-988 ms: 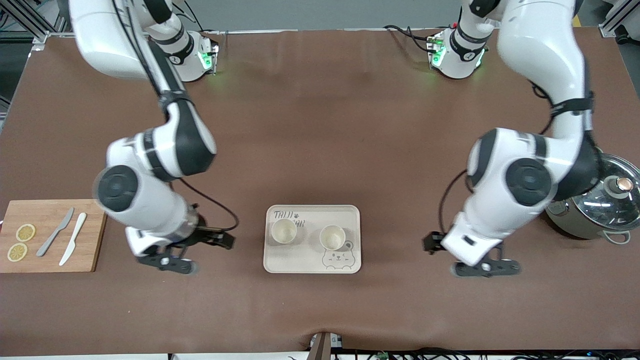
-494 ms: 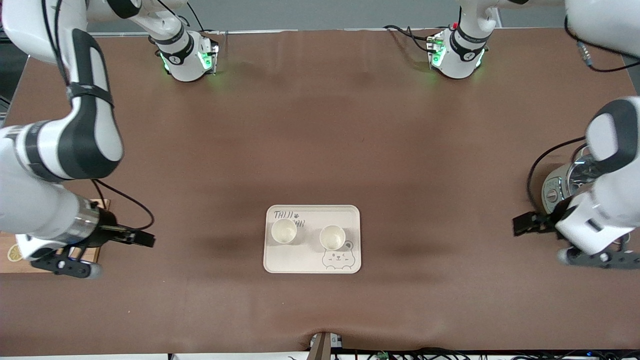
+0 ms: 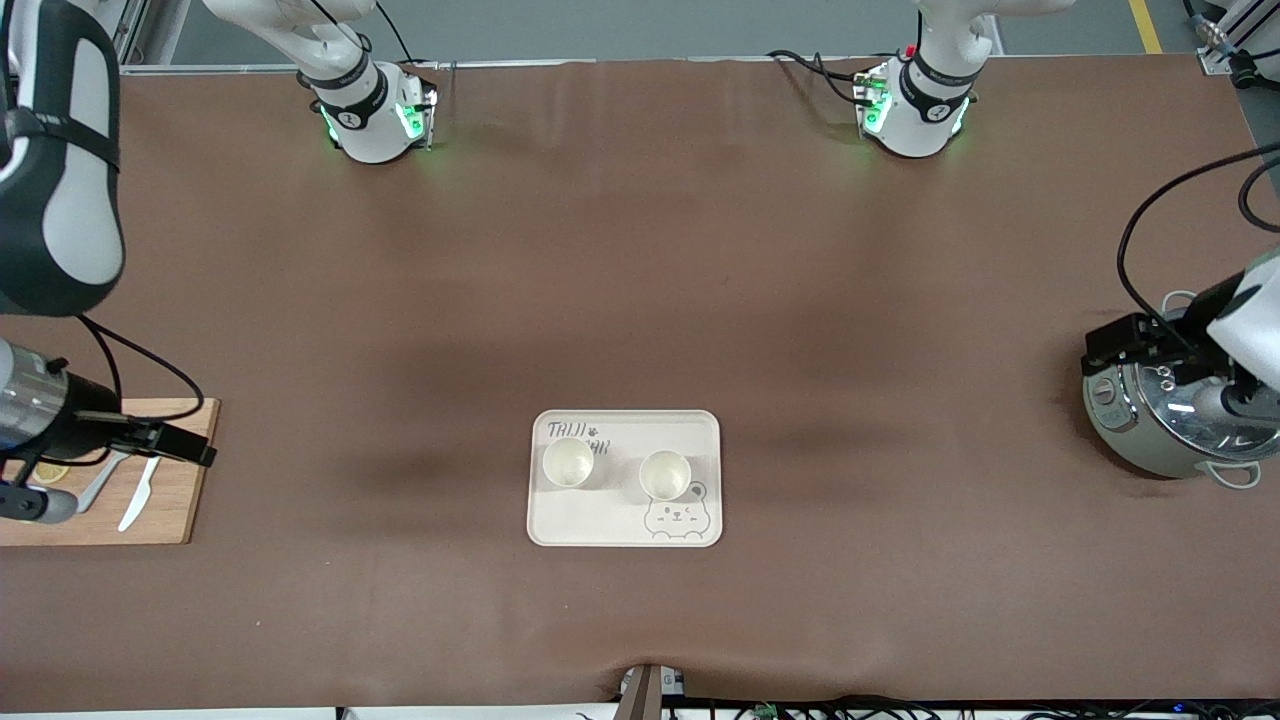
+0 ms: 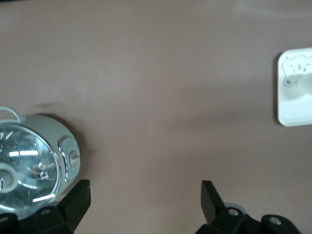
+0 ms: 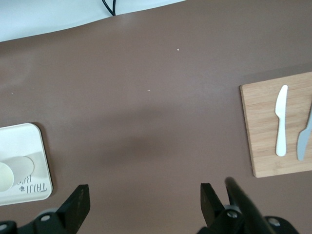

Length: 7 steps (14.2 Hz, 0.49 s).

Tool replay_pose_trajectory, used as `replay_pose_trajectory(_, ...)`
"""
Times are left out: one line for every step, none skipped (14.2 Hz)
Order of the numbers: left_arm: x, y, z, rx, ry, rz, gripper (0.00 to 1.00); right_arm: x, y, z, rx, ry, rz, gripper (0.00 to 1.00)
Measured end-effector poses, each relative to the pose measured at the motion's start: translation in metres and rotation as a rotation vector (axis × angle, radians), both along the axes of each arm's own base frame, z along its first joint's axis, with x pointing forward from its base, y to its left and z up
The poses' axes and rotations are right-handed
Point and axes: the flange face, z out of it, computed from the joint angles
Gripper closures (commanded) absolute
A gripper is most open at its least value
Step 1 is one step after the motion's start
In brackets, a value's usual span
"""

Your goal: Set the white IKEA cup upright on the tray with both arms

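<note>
The tray lies on the brown table, in the middle of its length and near the front camera; two white cups stand upright on it, side by side, one by the printed letters and one just above the bear face. The front view shows both cups whole; the left wrist view shows only the bear-face end of the tray, and the right wrist view only its lettered end with part of one cup.

The left gripper is released and holds nothing; it hangs over the table beside a steel pot with a glass lid, at the left arm's end; in the front view this gripper is plainly seen near the right edge. The right gripper is also spread and empty; it hangs by the wooden cutting board at the right arm's end; the right wrist view shows a white knife and a grey knife on the board; the front view adds a lemon slice there.
</note>
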Motion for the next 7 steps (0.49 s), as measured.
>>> replay_pose_trajectory(-0.011,0.0,0.001,-0.002,-0.005,0.0,0.0,-0.008,-0.002,0.008,0.001,-0.002,0.001,0.0)
replay_pose_trajectory(-0.023,0.002,0.003,-0.005,-0.018,0.001,0.0,-0.016,-0.003,0.015,0.003,-0.006,0.001,0.0)
replay_pose_trajectory(-0.036,0.003,0.005,-0.008,-0.027,0.002,0.0,-0.024,-0.002,0.023,0.004,-0.009,0.001,0.0)
replay_pose_trajectory(-0.049,0.004,0.008,-0.01,-0.031,0.003,0.0,-0.033,-0.002,0.031,0.006,-0.014,0.001,0.0)
replay_pose_trajectory(-0.059,0.005,0.011,-0.012,-0.034,0.004,0.0,-0.042,-0.002,0.04,0.007,-0.021,0.001,0.0)
replay_pose_trajectory(-0.067,0.006,0.014,-0.013,-0.036,0.004,0.0,-0.051,-0.003,0.049,0.008,-0.028,0.001,0.0)
replay_pose_trajectory(-0.071,0.006,0.015,-0.014,-0.037,-0.002,0.0,-0.059,-0.003,0.057,0.009,-0.036,0.0,0.0)
